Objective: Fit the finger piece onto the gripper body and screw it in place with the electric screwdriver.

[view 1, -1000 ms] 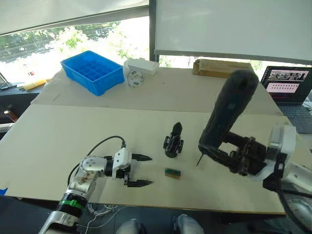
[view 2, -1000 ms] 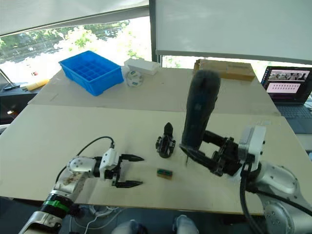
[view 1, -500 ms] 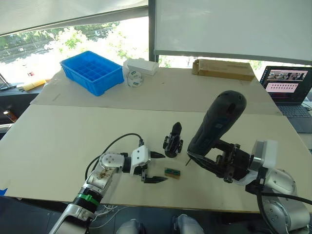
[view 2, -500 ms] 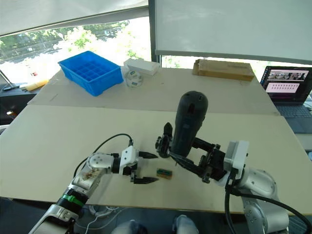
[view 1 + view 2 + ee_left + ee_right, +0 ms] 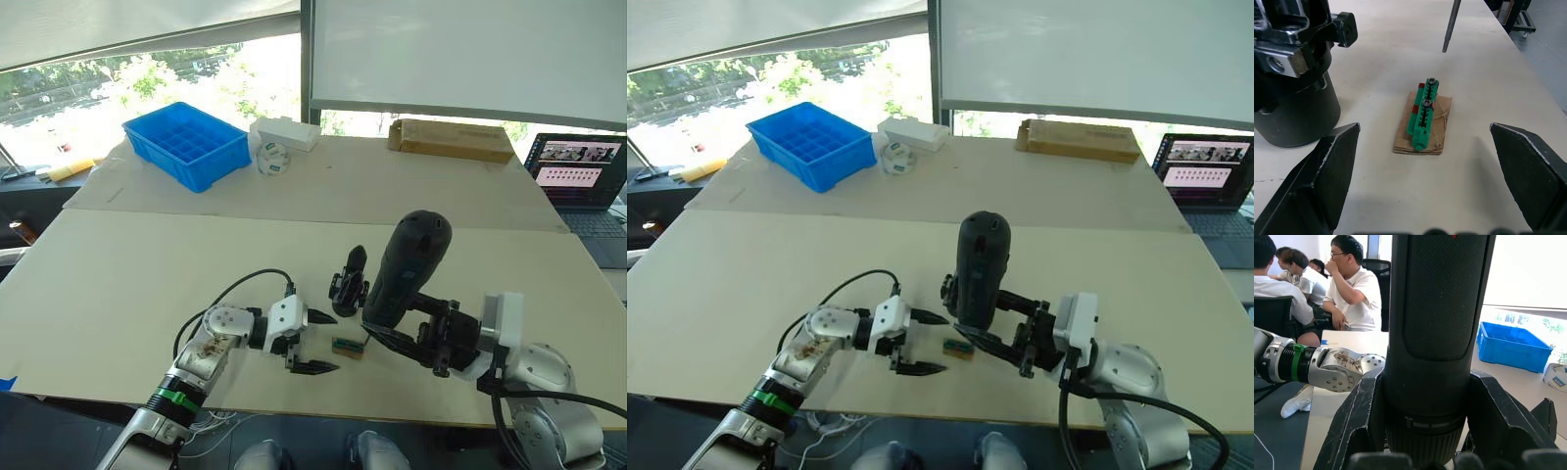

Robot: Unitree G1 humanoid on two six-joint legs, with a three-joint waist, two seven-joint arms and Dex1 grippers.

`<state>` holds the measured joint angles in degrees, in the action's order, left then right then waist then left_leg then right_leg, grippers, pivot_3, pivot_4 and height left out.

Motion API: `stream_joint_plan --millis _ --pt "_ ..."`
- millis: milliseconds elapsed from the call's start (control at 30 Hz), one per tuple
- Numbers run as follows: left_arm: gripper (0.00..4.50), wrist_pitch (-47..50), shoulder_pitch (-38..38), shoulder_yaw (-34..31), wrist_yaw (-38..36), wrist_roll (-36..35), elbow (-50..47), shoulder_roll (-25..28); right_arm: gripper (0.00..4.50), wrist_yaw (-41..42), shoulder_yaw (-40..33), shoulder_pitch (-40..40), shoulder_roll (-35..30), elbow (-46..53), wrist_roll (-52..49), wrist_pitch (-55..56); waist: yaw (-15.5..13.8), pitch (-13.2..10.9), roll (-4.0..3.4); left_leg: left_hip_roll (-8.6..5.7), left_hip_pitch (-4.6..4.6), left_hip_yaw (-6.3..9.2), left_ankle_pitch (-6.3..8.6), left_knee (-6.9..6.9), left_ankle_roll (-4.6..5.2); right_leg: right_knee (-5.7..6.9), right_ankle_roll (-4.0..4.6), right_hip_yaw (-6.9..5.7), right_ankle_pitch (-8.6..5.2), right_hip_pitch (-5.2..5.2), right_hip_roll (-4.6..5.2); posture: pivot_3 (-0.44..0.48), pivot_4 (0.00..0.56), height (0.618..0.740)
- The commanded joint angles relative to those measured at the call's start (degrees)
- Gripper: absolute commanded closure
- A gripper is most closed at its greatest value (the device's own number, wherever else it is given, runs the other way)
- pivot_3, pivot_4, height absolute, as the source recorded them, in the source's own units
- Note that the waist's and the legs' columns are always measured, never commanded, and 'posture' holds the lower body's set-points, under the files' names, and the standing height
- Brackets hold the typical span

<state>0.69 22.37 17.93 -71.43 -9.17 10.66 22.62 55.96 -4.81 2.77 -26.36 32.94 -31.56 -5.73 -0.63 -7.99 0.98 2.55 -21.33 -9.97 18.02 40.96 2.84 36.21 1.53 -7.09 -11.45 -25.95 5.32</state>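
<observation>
I see the right claw clamped on the long thick black electric screwdriver, centre frame, bit tip just right of the small green block. Left claw is spread wide, facing that block. The black blocky gripper body stands just above on the table.

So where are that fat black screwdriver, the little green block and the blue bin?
electric screwdriver (image 5: 407, 264), left eye view, middle of its thick black barrel.
green block (image 5: 1423, 115), left wrist view, centre of its ridged top.
blue bin (image 5: 186, 144), left eye view, divider grid inside it.
</observation>
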Motion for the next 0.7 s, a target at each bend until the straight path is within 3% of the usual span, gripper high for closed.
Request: stream_joint_plan --millis 33,700 --pt "0.00 0.1 -0.5 0.5 0.6 -0.2 -2.2 -0.1 2.59 -0.9 0.1 -1.7 -0.1 1.2 0.0 2.4 0.0 0.0 0.00 0.00 0.00 0.00 0.00 0.00 0.00 0.00 0.00 0.00 0.00 0.00 0.00 0.000 0.150 0.740" --pt "0.00 -1.8 -2.1 1.5 4.8 1.4 0.1 -0.9 2.59 -1.3 2.5 -3.2 -0.2 -0.7 1.9 3.0 -0.1 0.0 0.00 0.00 0.04 0.00 0.00 0.01 0.01 0.02 0.00 0.00 0.00 0.04 0.02 0.000 0.150 0.740"
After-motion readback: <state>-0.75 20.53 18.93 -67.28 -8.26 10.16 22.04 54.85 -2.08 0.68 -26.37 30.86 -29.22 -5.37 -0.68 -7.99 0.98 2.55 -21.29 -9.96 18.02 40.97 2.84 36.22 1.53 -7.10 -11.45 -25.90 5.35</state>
